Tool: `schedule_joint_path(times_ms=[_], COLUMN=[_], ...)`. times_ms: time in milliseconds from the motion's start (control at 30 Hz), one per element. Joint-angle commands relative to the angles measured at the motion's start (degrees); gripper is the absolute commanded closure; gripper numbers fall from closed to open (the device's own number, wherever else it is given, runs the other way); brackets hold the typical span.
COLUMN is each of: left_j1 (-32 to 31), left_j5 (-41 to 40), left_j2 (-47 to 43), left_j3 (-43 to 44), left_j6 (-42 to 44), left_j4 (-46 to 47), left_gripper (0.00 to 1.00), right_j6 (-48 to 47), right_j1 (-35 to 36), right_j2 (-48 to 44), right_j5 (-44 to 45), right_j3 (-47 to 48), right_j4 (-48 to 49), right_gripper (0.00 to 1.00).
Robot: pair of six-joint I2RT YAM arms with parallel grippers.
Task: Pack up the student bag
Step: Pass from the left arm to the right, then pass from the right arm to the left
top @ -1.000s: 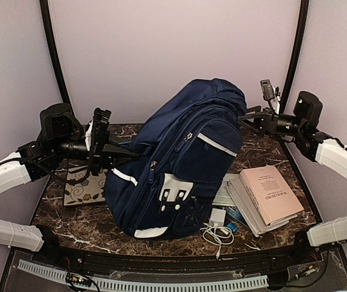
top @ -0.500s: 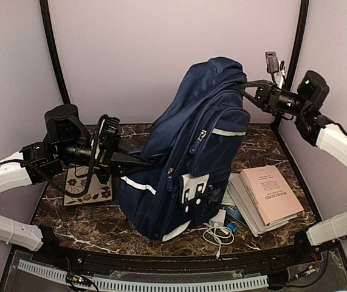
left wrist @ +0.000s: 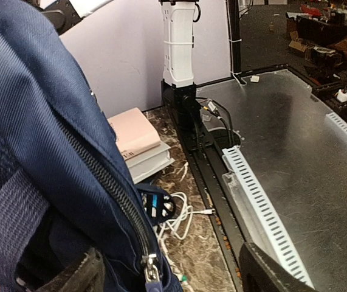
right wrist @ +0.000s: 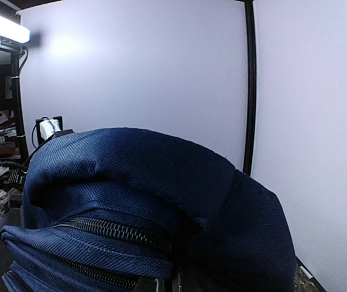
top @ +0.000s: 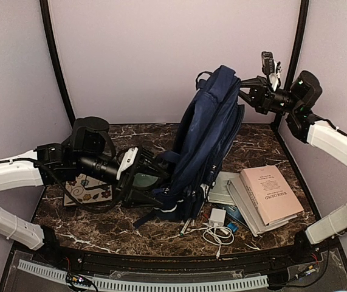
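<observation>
The student bag (top: 209, 146), navy blue, stands upright and edge-on in the middle of the table. My right gripper (top: 243, 92) is shut on the fabric at its top. In the right wrist view the bag's top (right wrist: 161, 182) fills the lower half of the frame and the fingertips (right wrist: 158, 285) pinch the cloth just below a zipper. My left gripper (top: 154, 180) is open at the bag's lower left side. In the left wrist view the bag (left wrist: 45, 152) and its zipper pull (left wrist: 151, 271) lie against the left finger (left wrist: 70, 275), while the other finger (left wrist: 270, 274) stands apart.
A stack of books with a pink cover (top: 267, 194) lies right of the bag. A white charger with coiled cable (top: 217, 224) sits in front of it, near the table's front edge. A flower-patterned flat item (top: 85, 185) lies at the left under my left arm.
The bag went from leaning to upright and edge-on. My right gripper shut on its top and lifted it. My left gripper let go, opened and moved right, lower along the bag.
</observation>
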Motion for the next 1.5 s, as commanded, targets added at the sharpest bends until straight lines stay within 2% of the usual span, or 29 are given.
schedule_joint_path(times_ms=[0,100,200,267,400,500,567,767,867,967,1067,1133,1167,1200,1267,1300,1333,1467], left_j1=[-0.2,-0.2,-0.2,-0.2,-0.2,0.0,0.1,1.1,1.1,1.1,1.1,1.1,1.1,1.1,1.1,1.1,1.1,1.1], left_j5=[2.9,4.6,3.8,-1.4,-10.8,-12.4,-12.0,-14.9,-12.9,-13.3,-14.9,-14.2,-13.6,-12.9,-11.5,-11.9,-13.5,-25.7], left_j2=[-4.5,-8.3,-10.5,-10.2,-3.4,3.2,5.8,10.5,14.1,16.7,18.0,18.6,18.8,18.8,18.4,17.9,17.3,15.3], left_j3=[2.4,1.4,0.5,1.6,6.6,10.2,11.4,10.8,12.5,12.7,12.4,12.7,12.8,12.9,12.7,12.3,11.8,11.7], left_j6=[1.1,0.0,-4.0,-7.9,-8.0,-8.6,-8.4,-6.0,-6.6,-7.6,-8.4,-9.0,-9.7,-10.6,-12.3,-13.5,-14.9,-21.0], left_j4=[-6.4,-4.6,1.0,4.6,1.9,-1.3,-1.4,5.8,6.7,10.6,14.7,15.7,15.9,16.2,17.0,17.8,18.8,20.3], left_gripper=[0.14,0.03,0.01,0.01,0.04,0.01,0.01,0.02,0.02,0.02,0.05,0.17,0.30,0.44,0.82,0.97,1.00,1.00], right_j6=[1.7,2.5,6.9,14.2,26.3,30.8,31.1,27.7,23.8,12.9,-3.9,-8.0,-8.7,-9.1,-9.9,-10.8,-11.7,-15.2], right_j1=[-1.2,-2.3,-2.4,-2.4,-2.4,-2.3,-1.9,-0.4,-0.1,0.0,0.3,0.3,0.2,0.3,0.2,0.2,0.2,0.2], right_j2=[0.7,1.9,3.8,5.7,8.7,9.8,10.2,10.1,9.1,6.3,3.0,1.1,0.5,0.0,-0.3,-0.2,-0.2,-1.7], right_j5=[-8.4,-8.5,-10.1,-10.9,-11.5,-11.2,-11.3,-11.6,-10.4,-7.7,-3.2,-1.4,-1.0,-0.7,0.2,1.3,3.3,15.3], right_j3=[3.3,3.1,3.0,2.6,3.7,4.2,4.6,5.1,5.2,6.0,7.6,7.1,6.3,5.8,5.5,5.9,6.6,9.3], right_j4=[7.1,7.3,11.6,19.4,32.5,37.2,36.8,31.6,26.7,12.0,-6.2,-11.1,-11.6,-11.8,-13.9,-16.4,-19.5,-33.7], right_gripper=[1.00,1.00,1.00,1.00,1.00,1.00,1.00,1.00,1.00,1.00,1.00,1.00,1.00,1.00,0.99,0.93,0.81,0.38])
